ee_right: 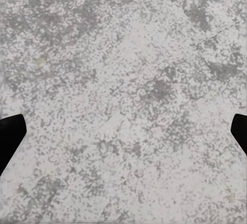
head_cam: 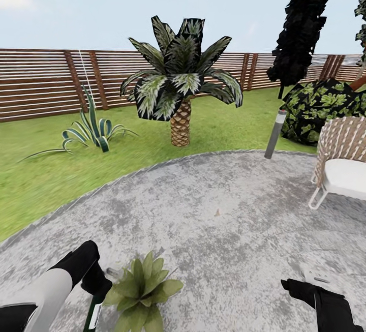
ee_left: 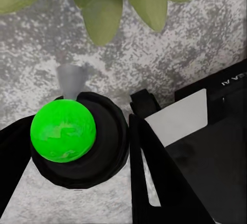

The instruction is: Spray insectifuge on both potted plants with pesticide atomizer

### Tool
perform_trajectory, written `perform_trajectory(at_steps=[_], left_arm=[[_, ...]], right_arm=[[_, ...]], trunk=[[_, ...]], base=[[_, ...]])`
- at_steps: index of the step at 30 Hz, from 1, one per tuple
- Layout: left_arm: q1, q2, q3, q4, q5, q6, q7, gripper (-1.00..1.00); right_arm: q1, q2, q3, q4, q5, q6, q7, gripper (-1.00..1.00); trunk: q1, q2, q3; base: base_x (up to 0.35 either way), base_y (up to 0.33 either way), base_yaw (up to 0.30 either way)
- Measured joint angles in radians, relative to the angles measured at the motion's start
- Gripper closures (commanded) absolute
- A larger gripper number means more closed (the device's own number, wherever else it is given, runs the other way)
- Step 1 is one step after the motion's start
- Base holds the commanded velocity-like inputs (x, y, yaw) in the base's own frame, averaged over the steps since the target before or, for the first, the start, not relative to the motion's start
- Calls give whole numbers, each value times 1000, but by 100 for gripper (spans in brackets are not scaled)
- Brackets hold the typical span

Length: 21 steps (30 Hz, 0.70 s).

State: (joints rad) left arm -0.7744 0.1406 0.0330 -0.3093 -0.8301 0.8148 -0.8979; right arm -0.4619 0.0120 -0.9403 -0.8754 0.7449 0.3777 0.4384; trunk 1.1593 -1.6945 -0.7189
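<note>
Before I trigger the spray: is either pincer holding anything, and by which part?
The left pincer holds the pesticide atomizer, its fingers closed on the dark nozzle head beside the potted plant. The right pincer is open over bare patio, holding nothing.

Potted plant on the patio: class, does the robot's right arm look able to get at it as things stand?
Probably yes: bare paving lies between the right pincer and the potted plant, nothing stands in the way, and its jaws stand open.
</note>
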Motion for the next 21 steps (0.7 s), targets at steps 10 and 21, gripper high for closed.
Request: perform_trajectory(at_steps=[10,21], left_arm=[[0,-2,-1,-2,41,0,2,100],[3,-2,-2,27,38,0,1,100]], right_arm=[[0,0,-1,-1,0,0,0,-100],[0,-1,-1,-1,2,0,-2,-100]], trunk=[[0,0,-11],[0,0,-11]], base=[[0,0,0],[0,0,0]])
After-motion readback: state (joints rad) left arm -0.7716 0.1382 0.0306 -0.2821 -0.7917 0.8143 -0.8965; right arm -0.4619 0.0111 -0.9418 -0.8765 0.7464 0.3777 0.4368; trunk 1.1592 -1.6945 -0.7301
